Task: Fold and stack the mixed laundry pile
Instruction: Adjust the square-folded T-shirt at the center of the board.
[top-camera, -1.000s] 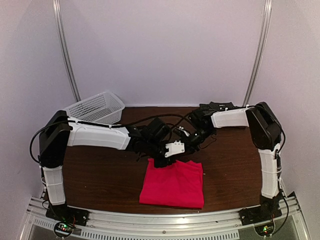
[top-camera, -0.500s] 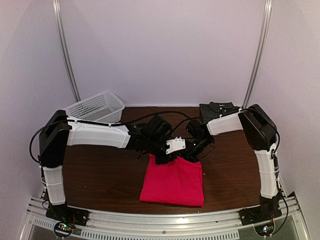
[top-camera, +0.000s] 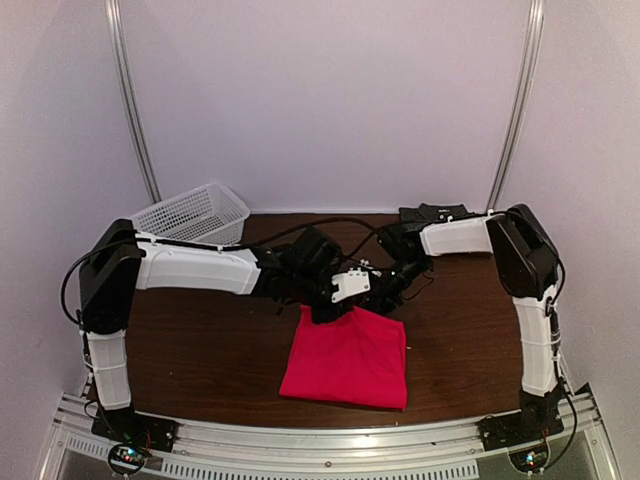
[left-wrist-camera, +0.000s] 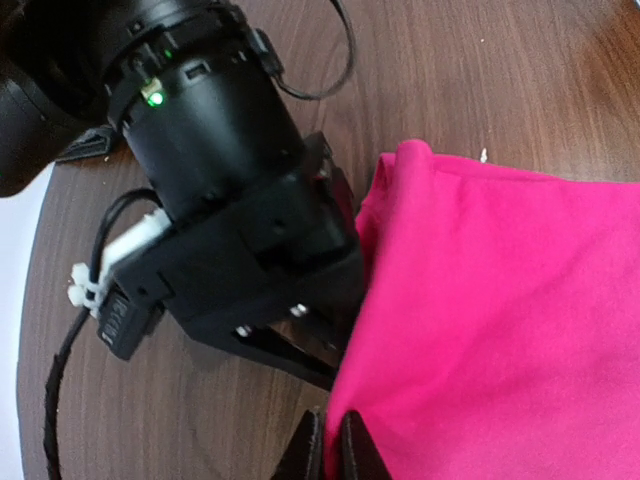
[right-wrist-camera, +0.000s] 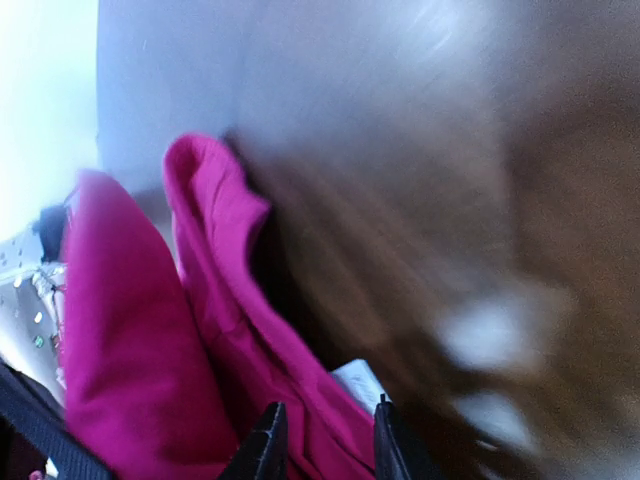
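The red-pink T-shirt (top-camera: 345, 360) lies folded into a rough square on the table's near middle. My left gripper (top-camera: 328, 312) is at its far left corner. In the left wrist view that gripper (left-wrist-camera: 325, 447) is shut on a thin edge of the T-shirt (left-wrist-camera: 500, 300). My right gripper (top-camera: 386, 298) is at the far right corner. In the blurred right wrist view it (right-wrist-camera: 325, 440) stands open, with a fold of the T-shirt (right-wrist-camera: 230, 300) and a white label (right-wrist-camera: 355, 380) between its fingers. A dark folded cloth (top-camera: 432, 213), apparently the pinstriped shirt, lies at the back right.
A white lattice basket (top-camera: 190, 213) stands at the back left corner. The brown table (top-camera: 200, 350) shows bare wood left and right of the T-shirt. The two wrists are close together over the T-shirt's far edge, and the right arm's wrist (left-wrist-camera: 210, 140) fills the left wrist view.
Both grippers stayed close together at the T-shirt's far edge. The far edge now sits slightly raised and further back. The right forearm swung back toward the rear.
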